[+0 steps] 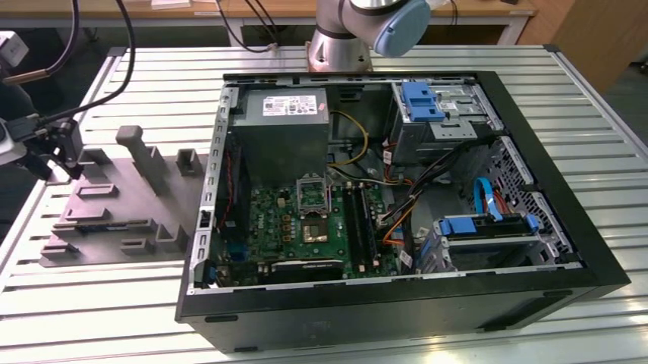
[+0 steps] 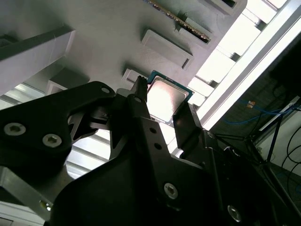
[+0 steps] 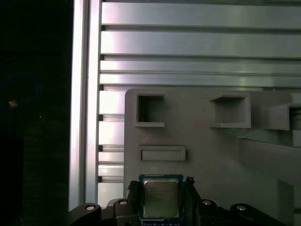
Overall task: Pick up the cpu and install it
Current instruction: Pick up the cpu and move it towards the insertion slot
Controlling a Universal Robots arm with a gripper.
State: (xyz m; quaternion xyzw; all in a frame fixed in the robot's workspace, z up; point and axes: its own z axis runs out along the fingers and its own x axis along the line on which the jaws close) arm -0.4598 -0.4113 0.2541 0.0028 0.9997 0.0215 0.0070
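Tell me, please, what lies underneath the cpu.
Beneath the cpu lies the grey fixture plate, itself on the slatted table. The chip covers the patch directly under it, but it is lifted between the gripper's fingers, not resting there.

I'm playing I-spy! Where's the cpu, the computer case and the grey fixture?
cpu [image 3: 160, 197]: first wrist view, middle of its metal top.
computer case [image 1: 405, 311]: exterior view, its black side wall.
grey fixture [image 1: 127, 206]: exterior view, bare flat base.
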